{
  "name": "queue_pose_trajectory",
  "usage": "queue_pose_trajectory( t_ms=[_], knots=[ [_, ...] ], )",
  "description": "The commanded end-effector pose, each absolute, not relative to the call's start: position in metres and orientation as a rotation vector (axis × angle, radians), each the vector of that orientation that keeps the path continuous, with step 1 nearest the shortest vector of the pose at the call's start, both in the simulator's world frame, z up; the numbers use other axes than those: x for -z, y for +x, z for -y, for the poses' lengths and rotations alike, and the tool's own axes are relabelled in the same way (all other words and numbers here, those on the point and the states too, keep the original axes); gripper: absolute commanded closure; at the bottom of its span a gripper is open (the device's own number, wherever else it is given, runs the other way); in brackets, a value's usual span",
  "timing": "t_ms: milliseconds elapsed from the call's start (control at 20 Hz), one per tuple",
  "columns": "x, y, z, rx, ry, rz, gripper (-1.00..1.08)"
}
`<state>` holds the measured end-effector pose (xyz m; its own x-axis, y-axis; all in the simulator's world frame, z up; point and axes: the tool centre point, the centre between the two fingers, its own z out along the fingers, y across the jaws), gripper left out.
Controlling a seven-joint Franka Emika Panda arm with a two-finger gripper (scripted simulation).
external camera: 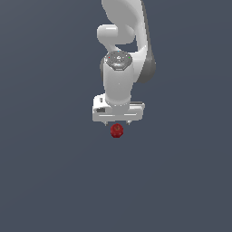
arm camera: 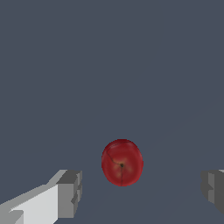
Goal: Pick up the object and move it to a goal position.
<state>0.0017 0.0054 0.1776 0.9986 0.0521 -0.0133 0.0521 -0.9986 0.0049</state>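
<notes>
Simulated scene on a flat, uniform slate-grey floor point(external camera: 50, 181). The white arm point(external camera: 122, 27) enters from the top of the exterior view and folds down to a vertical wrist section, so that the hand points straight down at the floor. A round grey joint cap point(external camera: 118, 60) faces the camera above the wrist. The broad white gripper point(external camera: 117, 122) lies crosswise, its long side running from the exterior view's left to its right, with two short fingertips projecting beneath it.

In the wrist view the fingers point(arm camera: 69, 192) stand wide apart, one at each side of the frame, with bare floor between them; the jaws are open and hold nothing.

The apple point(external camera: 117, 131), small, dark red and glossy, sits on the floor just beneath the gripper in the exterior view, centred between the fingertips and narrower than the gap. The wrist view shows it lying between the two fingers, apart from both. It is nearly round and slightly taller than wide in that view; its stem dimple faces the wrist camera, with faint creases radiating from it.
</notes>
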Motion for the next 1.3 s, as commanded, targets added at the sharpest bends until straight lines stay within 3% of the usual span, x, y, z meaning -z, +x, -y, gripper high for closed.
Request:
queue_pose_trajectory(
  t_ms=[0,1250],
  knots=[
    [-0.180,0.004,-0.003,0.014,3.131,-0.077,-0.92],
    [-0.099,-0.040,-0.004,0.001,3.105,-0.477,-0.92]
  ],
)
